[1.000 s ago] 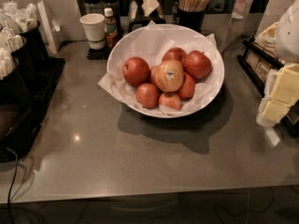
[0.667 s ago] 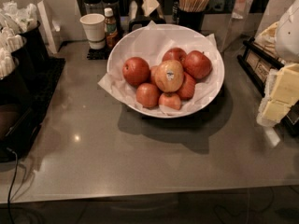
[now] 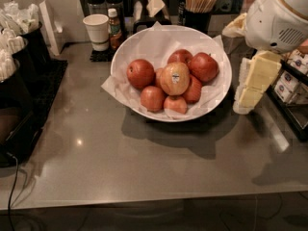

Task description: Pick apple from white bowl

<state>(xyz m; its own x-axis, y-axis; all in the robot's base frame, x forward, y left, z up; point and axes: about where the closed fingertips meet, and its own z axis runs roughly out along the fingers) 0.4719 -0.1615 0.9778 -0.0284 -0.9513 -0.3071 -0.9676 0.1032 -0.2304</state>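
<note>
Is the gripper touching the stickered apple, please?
No, the gripper hangs right of the white bowl, apart from the apple.

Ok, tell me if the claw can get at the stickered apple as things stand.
Probably yes. The stickered apple sits atop the other apples in the white bowl, uncovered, and the claw hangs just right of the bowl.

Arm: white rounded arm housing (image 3: pixel 281 16) with a vent grille on its side, entering from the upper right corner of the view.
Gripper: pale yellow gripper (image 3: pixel 246 99), hanging directly below the housing at the right side.
Pose: gripper points downward, its tip slanted slightly toward the left.
</note>
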